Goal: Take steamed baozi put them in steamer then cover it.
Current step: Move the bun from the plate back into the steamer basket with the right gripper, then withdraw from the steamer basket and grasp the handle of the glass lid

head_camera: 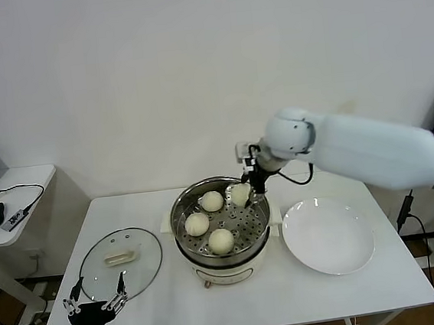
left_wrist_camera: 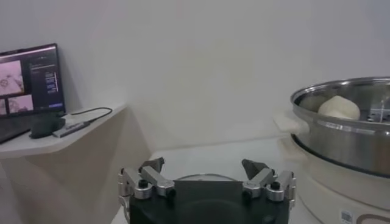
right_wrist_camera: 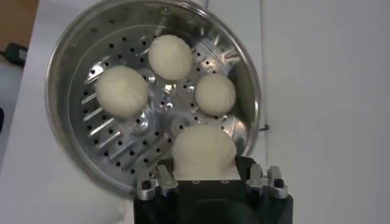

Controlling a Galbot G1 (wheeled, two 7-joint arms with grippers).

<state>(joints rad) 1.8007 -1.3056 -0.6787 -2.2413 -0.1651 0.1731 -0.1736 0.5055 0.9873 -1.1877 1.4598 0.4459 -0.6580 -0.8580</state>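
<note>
The right gripper (head_camera: 244, 193) reaches over the far side of the steamer (head_camera: 182, 212) and holds one bun (head_camera: 240, 195) between its fingers, down inside the pot. From the right wrist view, this bun (right_wrist_camera: 203, 152) sits snug in the claw, just above the tray with holes. Three more buns lie on that tray: one at the back (head_camera: 211, 201), one on the left (head_camera: 197, 224) and one at the front (head_camera: 221, 241). They are near each other but do not touch. The steamer stands in the middle of the white table (head_camera: 367, 282). The lid (head_camera: 121, 264) lies flat on the table to the left of the steamer, with its pale handle facing up. A plate (head_camera: 329, 236) sits on the table just to the right of the steamer. The left gripper (head_camera: 96, 301) waits well above the front edge of the table, close to the lid, with its fingers spread wide and nothing in them.
</note>
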